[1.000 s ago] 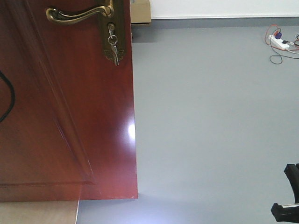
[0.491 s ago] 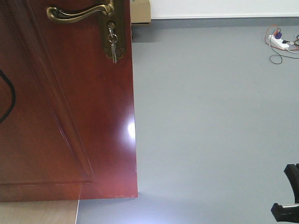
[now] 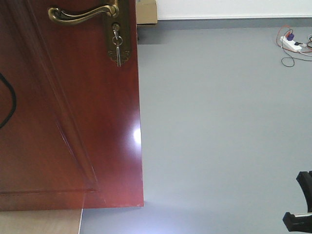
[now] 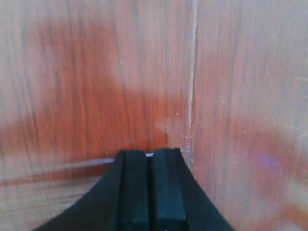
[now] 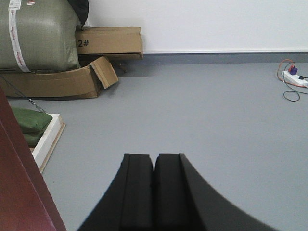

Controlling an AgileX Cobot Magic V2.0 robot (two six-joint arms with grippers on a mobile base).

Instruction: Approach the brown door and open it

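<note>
Pressed together with nothing between its black pads, the left pincer [image 4: 150,156] sits at the bottom centre of the left wrist view, its tips right up against the glossy reddish wood of the brown door [image 4: 96,82]; whether they actually touch the surface cannot be told. A pale vertical line of the panel moulding runs down the wood just right of the tips.

In the front-facing view the brown door [image 3: 73,122] fills the left part of the frame, its free edge running from top to bottom near the middle. At the upper left sits the brass lever handle [image 3: 83,13] on its brass plate [image 3: 119,34], with a key [image 3: 117,51] hanging from the lock below the lever. A black cable [image 3: 10,105] curves in at the far left edge. Right of the door lies open grey floor [image 3: 219,122], and at the upper right a white power strip [image 3: 291,45] with red and black wires rests on it.

The right pincer [image 5: 154,163] is likewise closed on nothing, at the bottom centre of its own view, facing the floor. At the lower left is a sliver of the door's edge; at the upper left are a green sack [image 5: 41,36] and cardboard boxes [image 5: 108,42] against the white wall [image 5: 202,24].
</note>
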